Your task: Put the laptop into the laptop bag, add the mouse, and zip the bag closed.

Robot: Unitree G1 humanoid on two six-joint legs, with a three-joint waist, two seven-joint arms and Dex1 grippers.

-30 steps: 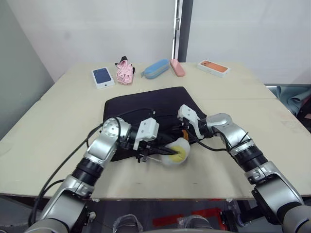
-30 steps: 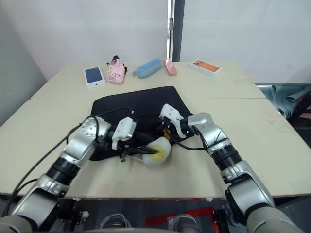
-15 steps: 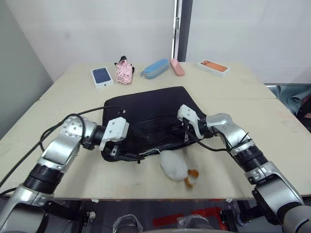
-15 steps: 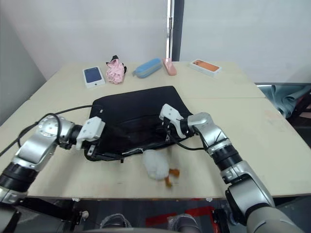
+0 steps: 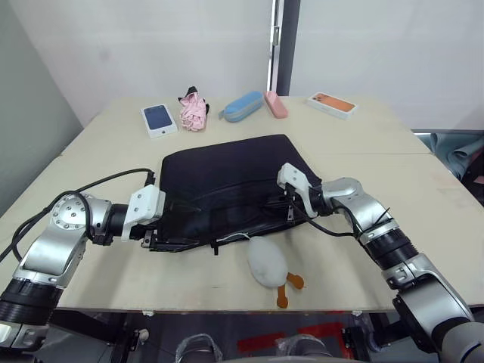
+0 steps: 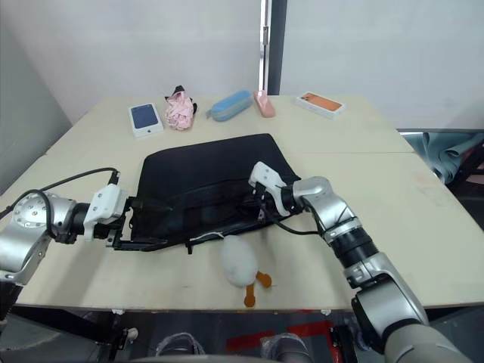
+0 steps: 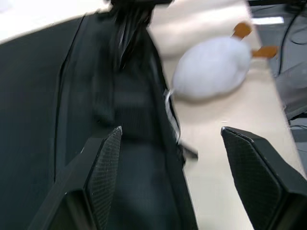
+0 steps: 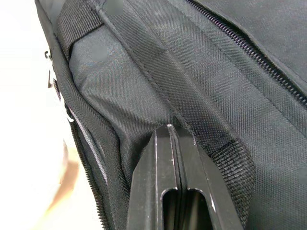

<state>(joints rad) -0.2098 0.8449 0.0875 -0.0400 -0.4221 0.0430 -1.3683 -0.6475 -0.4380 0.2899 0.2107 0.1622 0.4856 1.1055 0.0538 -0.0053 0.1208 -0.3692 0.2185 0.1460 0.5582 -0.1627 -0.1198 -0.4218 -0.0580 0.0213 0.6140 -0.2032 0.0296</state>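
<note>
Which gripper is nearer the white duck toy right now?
Right. The right gripper is at the bag's front edge just above the duck toy; the left gripper is at the bag's near left corner.

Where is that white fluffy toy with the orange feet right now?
In the eye views, the toy lies on the table just in front of the bag's near edge, between the two arms.
</note>
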